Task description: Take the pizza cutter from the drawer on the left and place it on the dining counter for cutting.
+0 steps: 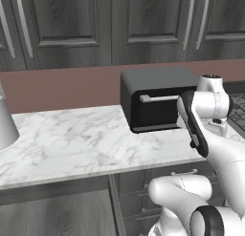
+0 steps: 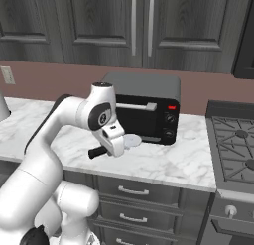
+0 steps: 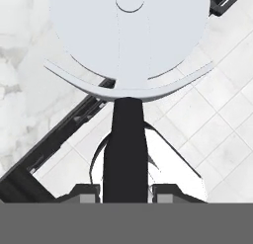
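**Cutter in the hand, set-down still to come**

Closest to the hand camera is the pizza cutter (image 3: 127, 65): its black handle runs up between the two fingertips (image 3: 85, 192) and its pale round wheel fans out just beyond them. The hand (image 2: 115, 149) is narrowed onto that handle, so the cutter is gripped and lifted, touching no surface. In the right base view the handle juts out to one side of the hand and the silvery wheel to the other.

Below and beyond the hand lies a white marble surface (image 2: 163, 162) backed by dark wall cabinets, and just behind the hand stands a black toaster oven (image 2: 149, 117). Under the wheel, the hand camera looks down past a dark counter edge onto pale floor tiles (image 3: 217, 134).

Judging from this, fetching the cutter out of the drawer is done. What is left is the carry and the placing: the marble here sits against the wall cabinets, so it seems not to be the dining counter. The hand must reach that top, lower the cutter flat and let go
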